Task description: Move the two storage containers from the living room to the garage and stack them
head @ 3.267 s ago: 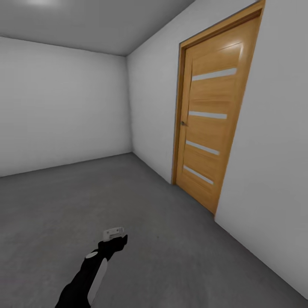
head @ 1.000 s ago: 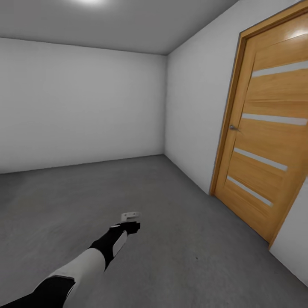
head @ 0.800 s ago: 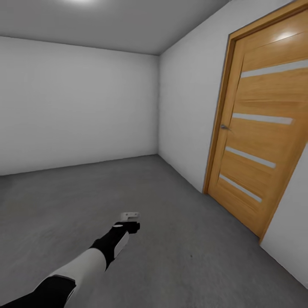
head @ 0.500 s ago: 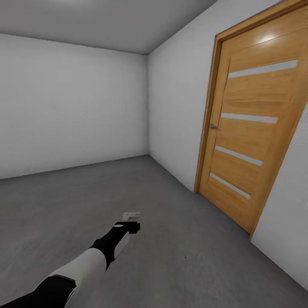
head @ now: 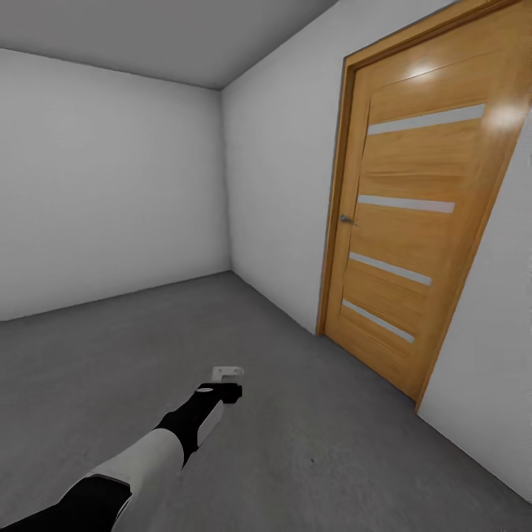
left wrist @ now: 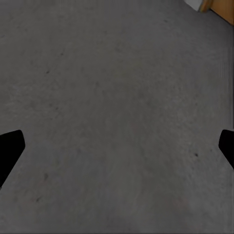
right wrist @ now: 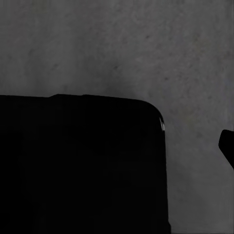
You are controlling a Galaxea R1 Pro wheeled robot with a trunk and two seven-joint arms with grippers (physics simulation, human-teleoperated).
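Bare garage room: white walls (head: pixel 111 185), grey ceiling, matt dark grey concrete floor (head: pixel 310 414). Set in the right-hand wall, a wooden door (head: pixel 410 229), shut, with four pale horizontal strips and a small metal handle (head: pixel 346 219) on its left edge. Left of the door and nearer than it, stretched forward over bare concrete, the left arm (head: pixel 148 454), black and white, ending in the left gripper (head: pixel 226 374). Spread wide in the left wrist view, fingertips (left wrist: pixel 9 148) far apart at opposite edges, nothing between them but floor. No storage containers on this stretch of floor. Right gripper: one dark fingertip (right wrist: pixel 226 146) beside a large black block (right wrist: pixel 78 165); opening impossible to tell.
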